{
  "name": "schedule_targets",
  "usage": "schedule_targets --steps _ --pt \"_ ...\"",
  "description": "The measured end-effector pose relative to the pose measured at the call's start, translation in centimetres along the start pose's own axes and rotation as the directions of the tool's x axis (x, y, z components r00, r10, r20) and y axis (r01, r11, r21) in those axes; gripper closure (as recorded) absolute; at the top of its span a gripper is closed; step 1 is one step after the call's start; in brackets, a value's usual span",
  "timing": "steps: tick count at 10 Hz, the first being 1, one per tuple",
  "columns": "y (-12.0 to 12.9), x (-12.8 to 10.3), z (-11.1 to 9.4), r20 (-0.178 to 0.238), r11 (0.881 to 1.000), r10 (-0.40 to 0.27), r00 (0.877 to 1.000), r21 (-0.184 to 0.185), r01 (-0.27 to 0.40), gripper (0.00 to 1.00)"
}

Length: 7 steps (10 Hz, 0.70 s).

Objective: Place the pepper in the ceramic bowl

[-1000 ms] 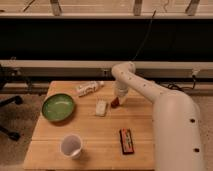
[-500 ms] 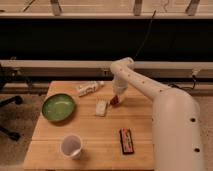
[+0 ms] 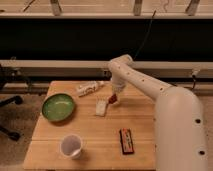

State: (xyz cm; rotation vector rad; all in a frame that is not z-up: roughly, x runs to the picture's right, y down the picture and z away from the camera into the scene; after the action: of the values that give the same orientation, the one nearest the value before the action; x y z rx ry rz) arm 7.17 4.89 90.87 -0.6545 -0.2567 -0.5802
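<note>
At the back half of the wooden bench [image 3: 95, 131], a little right of its middle, the pincer [image 3: 112, 96] points downward at the end of the white arm [image 3: 146, 84]. The arm reaches in from the robot's bulky white body [image 3: 182, 130], which fills the right side of the view. The pincer is closed around the pepper [image 3: 113, 99], which shows as a small red patch at its tip. The pepper is clear of the bench top.

Just below and left of the pincer lies a small white packet [image 3: 101, 107], flat on the wood and close to the pepper. Farther back and to the left, a pale wrapped item [image 3: 90, 88] lies on its side near the rear edge of the bench.

The ceramic bowl [image 3: 58, 107] sits at the left side of the bench, upright, green with a darker rim, well apart from the pepper, with the white packet between them. Nothing shows inside the bowl.

Toward the front edge stands a white translucent cup [image 3: 71, 146], upright with its mouth open to the top. To its right, near the robot's body, a flat black-and-red box [image 3: 125, 141] lies lengthwise on the wood.

Beyond the left end of the bench, part of a dark office chair [image 3: 7, 102] shows on the floor.
</note>
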Motion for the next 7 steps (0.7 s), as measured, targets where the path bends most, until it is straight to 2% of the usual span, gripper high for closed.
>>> schedule_targets --steps 3,5,7 --pt "-1.3 -2.4 -1.1 -0.006 0.999 -0.035 0.999 0.001 0.035 1.0" --pt "-2.7 -4.9 -3.1 -0.017 0.997 -0.078 0.997 0.004 0.078 1.0" --pt "-3.4 -6.4 -4.1 -0.024 0.995 -0.098 0.995 0.012 0.099 1.0"
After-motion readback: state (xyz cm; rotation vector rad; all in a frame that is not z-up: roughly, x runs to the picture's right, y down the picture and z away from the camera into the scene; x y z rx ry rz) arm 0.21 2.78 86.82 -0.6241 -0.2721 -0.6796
